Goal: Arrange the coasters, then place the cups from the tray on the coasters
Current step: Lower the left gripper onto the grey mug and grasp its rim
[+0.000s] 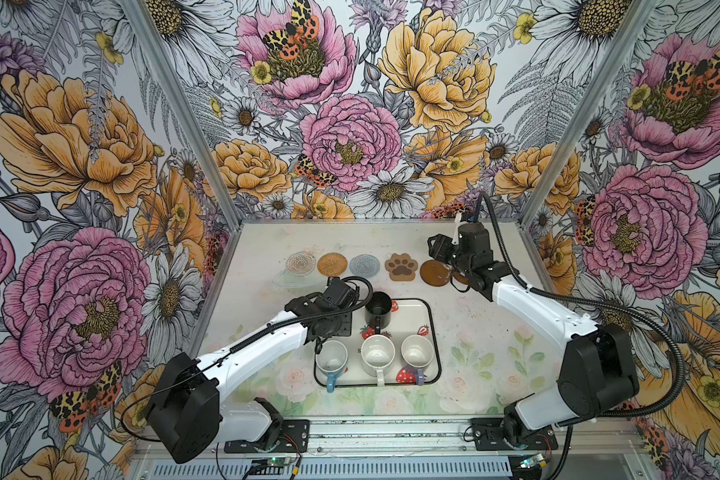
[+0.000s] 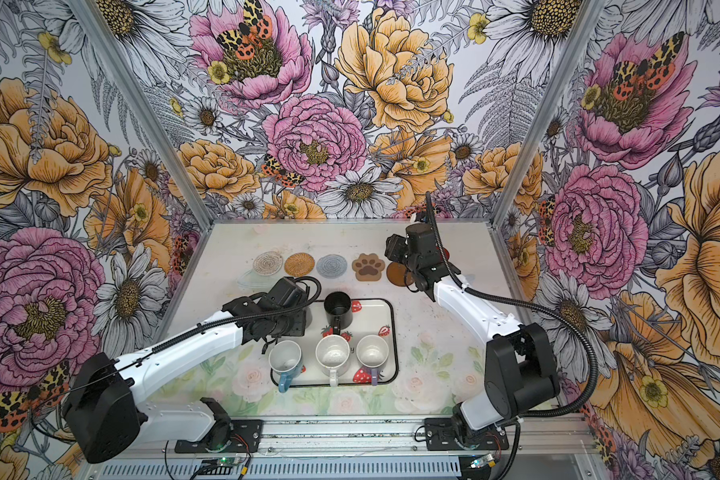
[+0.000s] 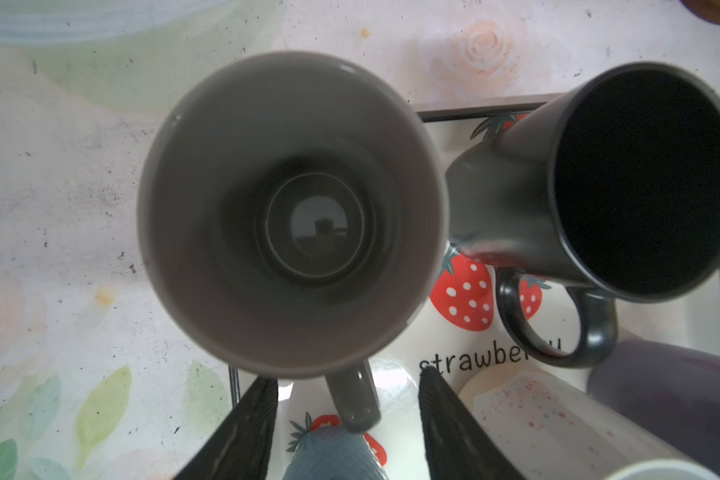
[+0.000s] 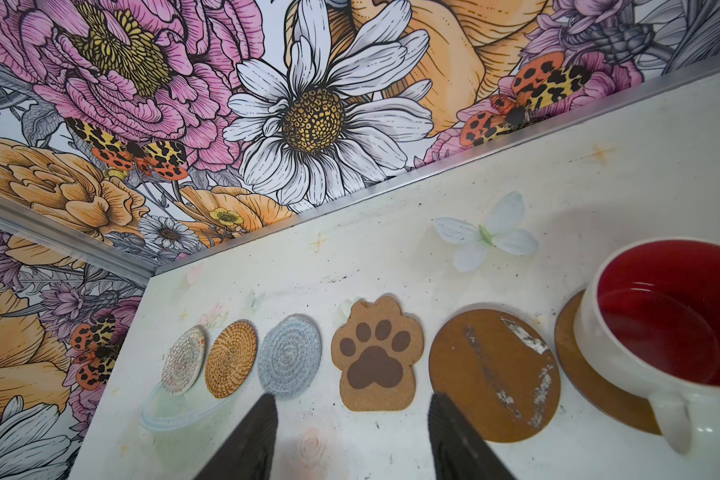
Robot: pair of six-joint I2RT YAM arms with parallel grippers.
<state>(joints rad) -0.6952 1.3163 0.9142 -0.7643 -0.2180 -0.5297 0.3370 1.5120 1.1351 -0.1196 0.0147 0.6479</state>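
Observation:
Along the back lie the coasters: clear patterned (image 1: pixel 302 262), rattan (image 1: pixel 332 263), grey woven (image 1: pixel 364 264), paw (image 1: pixel 401 267), brown disc (image 1: pixel 435 272). A white cup with red inside (image 4: pixel 661 324) stands on another brown disc (image 4: pixel 591 374), under my right arm. My right gripper (image 4: pixel 352 415) hangs open and empty before the paw coaster. The tray (image 1: pixel 431 328) holds black (image 1: pixel 378 312), light blue (image 1: pixel 332 357), white (image 1: pixel 377 355) and lilac (image 1: pixel 417 351) cups. The grey cup (image 3: pixel 291 208) stands at its far left corner. My left gripper (image 3: pixel 347 411) is open, its fingers either side of the grey handle (image 3: pixel 356 399), apart from it.
The black cup (image 3: pixel 641 178) stands close beside the grey one, and the light blue cup (image 3: pixel 333 457) sits close to my left gripper. A pale clear oval shape (image 1: pixel 291 279) lies before the leftmost coaster. Flowered walls close in the table on three sides.

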